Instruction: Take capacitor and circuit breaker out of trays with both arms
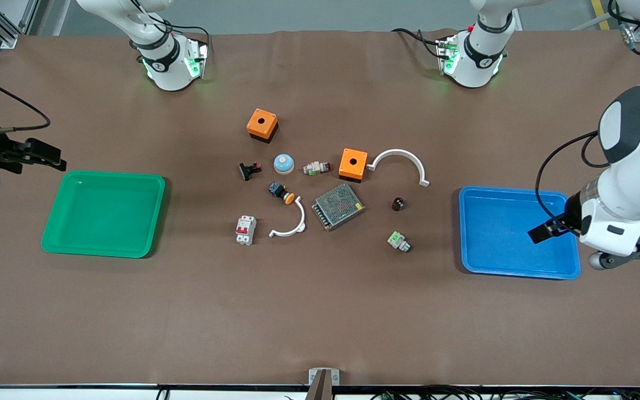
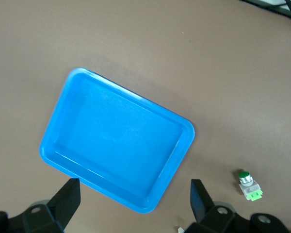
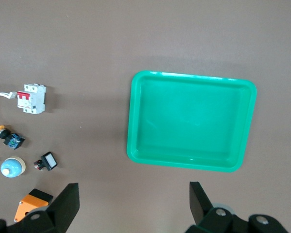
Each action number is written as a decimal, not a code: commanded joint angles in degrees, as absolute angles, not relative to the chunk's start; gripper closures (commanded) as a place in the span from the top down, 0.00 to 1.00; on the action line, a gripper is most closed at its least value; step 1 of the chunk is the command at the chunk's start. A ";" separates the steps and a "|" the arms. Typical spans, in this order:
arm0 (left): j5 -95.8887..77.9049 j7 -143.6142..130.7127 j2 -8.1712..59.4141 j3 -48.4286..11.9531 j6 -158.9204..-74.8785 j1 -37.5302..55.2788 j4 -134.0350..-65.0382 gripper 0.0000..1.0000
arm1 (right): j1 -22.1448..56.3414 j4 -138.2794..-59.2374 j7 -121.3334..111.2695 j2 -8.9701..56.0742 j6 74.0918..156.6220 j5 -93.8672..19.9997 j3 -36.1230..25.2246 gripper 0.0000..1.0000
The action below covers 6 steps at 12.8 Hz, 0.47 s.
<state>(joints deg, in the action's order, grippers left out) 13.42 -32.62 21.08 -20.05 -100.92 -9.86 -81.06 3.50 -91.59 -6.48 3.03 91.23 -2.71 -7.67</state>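
The capacitor [image 1: 398, 204], a tiny black cylinder, stands on the table between the parts cluster and the blue tray [image 1: 498, 239]. The breaker [image 1: 245, 229], white with a red switch face, lies at the cluster's near edge toward the green tray [image 1: 103, 214]; it also shows in the right wrist view [image 3: 32, 98]. My left gripper [image 1: 546, 230] is open and empty over the blue tray's edge [image 2: 134, 204]. My right gripper [image 1: 39, 155] is open and empty over bare table beside the green tray [image 3: 133, 204].
Two orange boxes [image 1: 262, 124] [image 1: 353, 164], two white arcs [image 1: 400, 161] [image 1: 292, 225], a metal mesh box [image 1: 338, 206], a black push-button with orange cap [image 1: 281, 193], a blue-white dome [image 1: 284, 163], a black-and-red clip [image 1: 249, 170] and green-topped parts [image 1: 398, 241] [image 1: 316, 167] lie mid-table.
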 commanded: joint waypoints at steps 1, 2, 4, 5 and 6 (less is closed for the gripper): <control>16.08 -31.29 18.02 -20.30 -99.49 -9.93 -81.21 1.00 | 2.81 -85.71 -7.03 2.28 90.00 -1.23 -6.68 1.00; 16.08 -31.29 17.84 -20.30 -98.54 -9.84 -81.21 1.00 | 2.81 -83.87 -6.94 2.46 90.09 -1.06 -6.68 1.00; 15.29 -31.38 17.84 -20.30 -98.26 -9.93 -81.21 1.00 | 2.55 -82.27 -6.50 2.63 90.70 -1.05 -6.68 1.00; 15.29 -31.29 17.84 -20.30 -98.17 -9.84 -81.30 1.00 | 2.37 -82.18 -6.68 2.64 90.62 -1.14 -6.77 1.00; 15.29 -31.29 17.75 -20.39 -98.09 -9.84 -81.21 1.00 | 2.46 -81.31 -6.77 2.64 90.53 -0.97 -6.77 1.00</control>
<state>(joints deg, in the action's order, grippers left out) 14.74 -32.17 18.29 -20.13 -98.89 -9.81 -81.07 3.38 -82.18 -6.48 2.79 91.02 -1.81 -7.41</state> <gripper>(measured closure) 0.000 0.000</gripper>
